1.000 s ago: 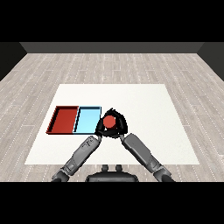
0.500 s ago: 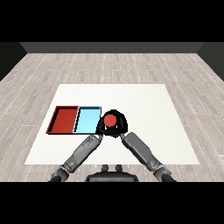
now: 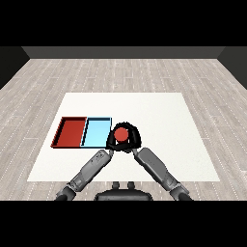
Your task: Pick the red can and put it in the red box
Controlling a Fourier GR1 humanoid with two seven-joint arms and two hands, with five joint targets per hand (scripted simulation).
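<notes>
Red can [image 3: 120, 134] sits inside the curl of the right hand [image 3: 131, 140], whose fingers and thumb wrap round its sides; only the can's red top shows between them. We judge the can upright, long axis vertical, though the fingers hide most of its body, so the tilt cannot be confirmed. The left hand [image 3: 111, 144] lies just beside the can on its near-left side; we cannot tell whether it is spread or closed.

From the right hand, the light blue tray [image 3: 95, 133] lies immediately to the left, its right wall just beside the can. The red tray [image 3: 71, 131] lies further left, touching the blue tray's far side. The coming move therefore turns on one relation: the target is straight to the left of the holding hand, with the blue tray between.

We judge the can grasped and transport pending. The right hand must pass the can to the left hand, and the can must clear the blue tray's walls before we set it down over the red tray on the desk [image 3: 159, 116].
</notes>
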